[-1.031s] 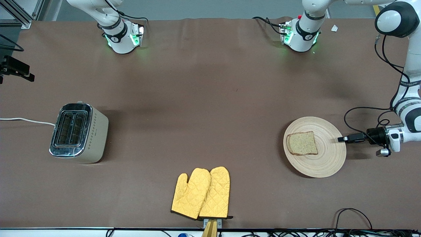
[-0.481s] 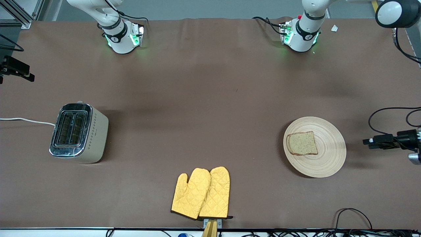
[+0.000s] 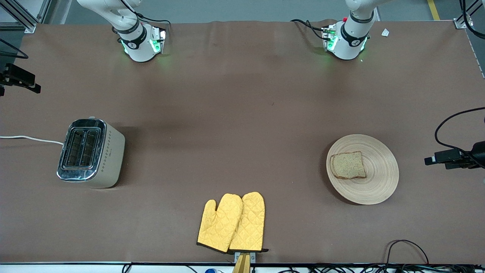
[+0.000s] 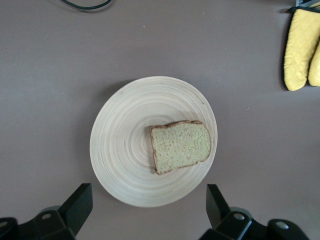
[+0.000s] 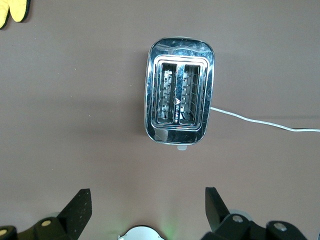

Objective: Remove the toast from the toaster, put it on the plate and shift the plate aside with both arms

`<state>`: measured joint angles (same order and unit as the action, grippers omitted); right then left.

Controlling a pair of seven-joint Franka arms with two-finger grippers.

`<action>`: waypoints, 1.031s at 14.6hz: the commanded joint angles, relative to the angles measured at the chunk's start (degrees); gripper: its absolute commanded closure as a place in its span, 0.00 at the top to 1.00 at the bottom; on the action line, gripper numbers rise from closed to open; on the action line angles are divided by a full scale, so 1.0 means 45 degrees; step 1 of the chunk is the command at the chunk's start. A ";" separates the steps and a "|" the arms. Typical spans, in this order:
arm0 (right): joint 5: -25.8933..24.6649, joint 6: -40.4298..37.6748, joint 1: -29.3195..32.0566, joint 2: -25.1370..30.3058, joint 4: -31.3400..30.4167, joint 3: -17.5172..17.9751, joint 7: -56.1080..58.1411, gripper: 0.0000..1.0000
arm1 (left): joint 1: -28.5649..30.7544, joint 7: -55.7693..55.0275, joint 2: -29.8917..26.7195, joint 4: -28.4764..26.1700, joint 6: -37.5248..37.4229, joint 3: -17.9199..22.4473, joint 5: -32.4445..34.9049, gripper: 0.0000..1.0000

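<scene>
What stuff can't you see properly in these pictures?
- Underside of the toast and the patch of plate beneath it: hidden in the front and left wrist views.
- Bottoms of the toaster slots: too dark in the right wrist view.
- Most of both arms: cut off by the front view's edges.
- The lower oven mitt: partly covered by the one on top.

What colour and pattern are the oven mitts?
The oven mitts are yellow with a quilted diamond pattern and dark trim, clearest in the front view.
</scene>
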<state>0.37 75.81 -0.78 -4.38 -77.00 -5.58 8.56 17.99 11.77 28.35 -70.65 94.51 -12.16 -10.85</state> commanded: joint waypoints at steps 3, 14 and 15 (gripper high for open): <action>0.0133 0.0048 -0.0021 0.0408 -0.0408 0.0009 0.0109 1.00 | -0.2062 -0.3315 -0.2274 -0.0570 -0.1448 0.0124 0.2624 1.00; -0.0179 0.0106 0.0077 0.0330 -0.0369 -0.0069 0.1027 1.00 | -0.3568 -0.3279 -0.7158 -0.4552 -0.1568 0.2057 0.2743 1.00; -0.0199 0.0126 0.0077 0.0330 -0.0388 -0.0069 0.0930 1.00 | -0.3548 -0.3279 -0.7237 -0.4554 -0.1819 0.2019 0.2763 1.00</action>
<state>0.09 75.78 -0.69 -4.37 -77.08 -6.04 12.55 2.79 -2.34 -0.84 -87.14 86.60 -3.52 1.00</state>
